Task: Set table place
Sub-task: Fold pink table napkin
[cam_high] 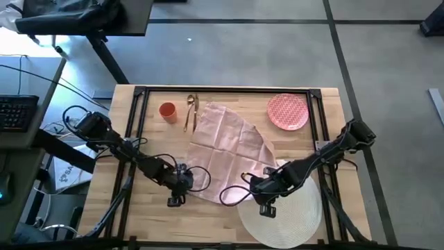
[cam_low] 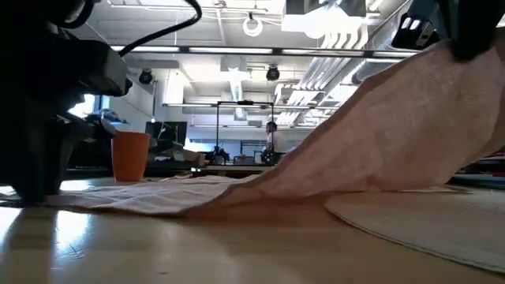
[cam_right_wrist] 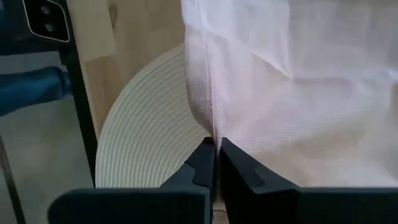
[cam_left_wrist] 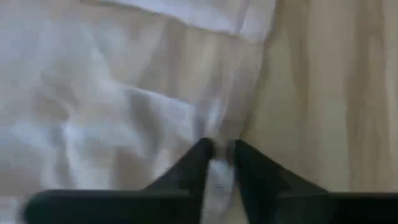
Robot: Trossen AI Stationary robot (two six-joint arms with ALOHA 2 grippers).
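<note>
Both my claws are on the napkin (cam_high: 225, 149), which lies spread and rumpled across the middle of the desk (cam_high: 125, 215). My left claw (cam_high: 182, 179) pinches the napkin's near left corner; the left wrist view shows cloth caught between the two fingertips (cam_left_wrist: 202, 158), low against the wood. My right claw (cam_high: 267, 186) is pressed together on the napkin's near right edge, and in the right wrist view a ridge of fabric rises straight out of the closed fingertips (cam_right_wrist: 205, 155); the low view shows that side lifted into a slope while the left side rests flat. The woven placemat (cam_high: 298, 208) sits just right of the napkin at the near edge of the desk, the lifted cloth overlapping its rim. The patterned plate (cam_high: 288, 111) is at the far right, well apart from the napkin. The orange cup (cam_high: 167, 111) and the gold cutlery (cam_high: 191, 111) stand just beyond the napkin's far left corner. Progress, as I judge it: early. Nothing is on the placemat yet; the napkin is unfolded and mid-handling. Left to do: fold or position the napkin, plate onto placemat, cutlery and cup alongside.
</note>
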